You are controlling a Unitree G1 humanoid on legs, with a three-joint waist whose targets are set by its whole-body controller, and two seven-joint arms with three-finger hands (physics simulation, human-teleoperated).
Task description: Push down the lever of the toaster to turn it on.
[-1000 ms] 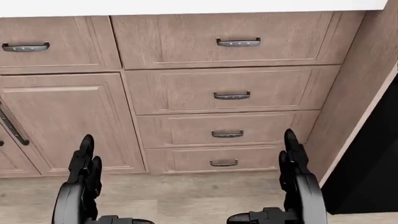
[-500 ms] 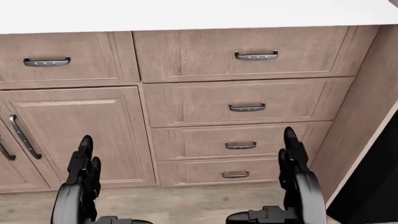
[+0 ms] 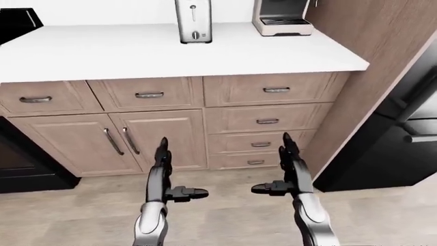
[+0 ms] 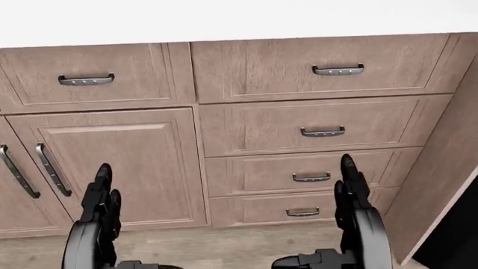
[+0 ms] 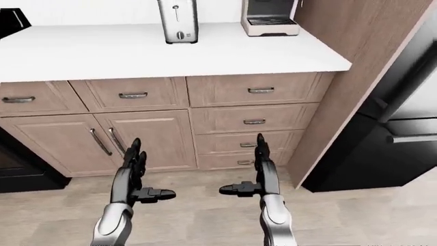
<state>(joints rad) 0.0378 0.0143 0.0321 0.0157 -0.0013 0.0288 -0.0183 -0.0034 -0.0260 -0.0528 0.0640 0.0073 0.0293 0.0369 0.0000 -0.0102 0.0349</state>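
A silver toaster (image 3: 193, 21) stands at the top of the left-eye view on the white counter (image 3: 102, 54), its lever slot and a round knob facing me. Both my hands hang low, far below it and level with the drawers. My left hand (image 3: 164, 171) is open, fingers straight up and thumb pointing right. My right hand (image 3: 287, 166) is open too, mirrored, thumb pointing left. Neither holds anything. The head view shows only the cabinet fronts and the two hands (image 4: 101, 207) (image 4: 352, 202).
A coffee machine (image 3: 281, 18) stands on the counter right of the toaster. Drawers (image 3: 266, 121) and cabinet doors (image 3: 157, 138) fill the counter's face. A tall wooden panel (image 3: 362, 92) and a black fridge (image 3: 403, 128) are on the right; a black oven (image 3: 20, 159) is on the left.
The whole head view has shifted: the cabinets slid to the right and slightly down, so the camera has moved left. The hands keep the same place and pose in the picture.
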